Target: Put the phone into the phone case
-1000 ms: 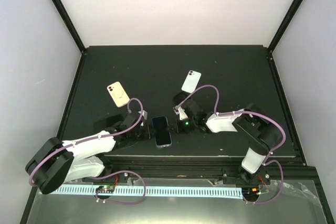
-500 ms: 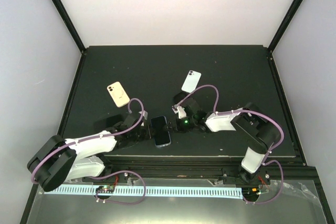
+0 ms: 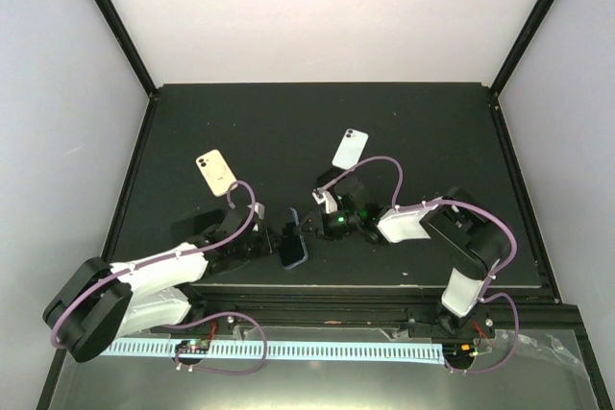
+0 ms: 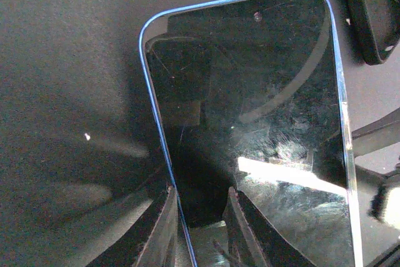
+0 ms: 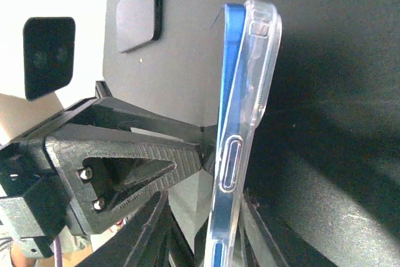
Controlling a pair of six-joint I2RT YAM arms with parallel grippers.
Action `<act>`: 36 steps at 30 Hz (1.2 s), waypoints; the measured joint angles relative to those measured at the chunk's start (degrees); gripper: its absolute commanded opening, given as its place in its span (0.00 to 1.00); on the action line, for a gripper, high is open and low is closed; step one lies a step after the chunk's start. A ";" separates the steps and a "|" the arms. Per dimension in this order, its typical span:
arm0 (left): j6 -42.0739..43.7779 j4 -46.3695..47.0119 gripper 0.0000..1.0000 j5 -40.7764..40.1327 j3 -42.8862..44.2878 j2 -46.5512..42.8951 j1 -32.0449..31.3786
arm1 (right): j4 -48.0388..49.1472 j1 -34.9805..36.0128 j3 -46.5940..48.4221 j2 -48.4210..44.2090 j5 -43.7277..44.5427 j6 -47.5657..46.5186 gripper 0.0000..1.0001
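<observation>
Nothing in any view can be read: there is no writing, brand, number or sign. The glass of the phone is dark and shows only smears and reflections.
</observation>
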 measured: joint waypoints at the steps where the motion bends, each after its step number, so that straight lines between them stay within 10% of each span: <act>1: -0.11 0.11 0.25 0.20 -0.15 -0.15 0.11 | 0.48 0.00 0.02 0.33 -0.44 0.09 0.30; 14: -1.20 0.68 0.44 3.61 -1.51 -3.76 0.17 | -0.90 0.11 0.44 1.90 -1.60 -1.31 0.11; 27: -2.75 -4.87 0.89 4.35 -1.40 -35.30 0.83 | -4.33 -0.37 -1.68 -12.59 -0.11 -2.93 0.09; 36: -5.07 -10.12 0.89 3.56 2.75 -48.13 0.85 | -6.82 -0.37 -1.03 -23.69 -1.77 -0.52 0.09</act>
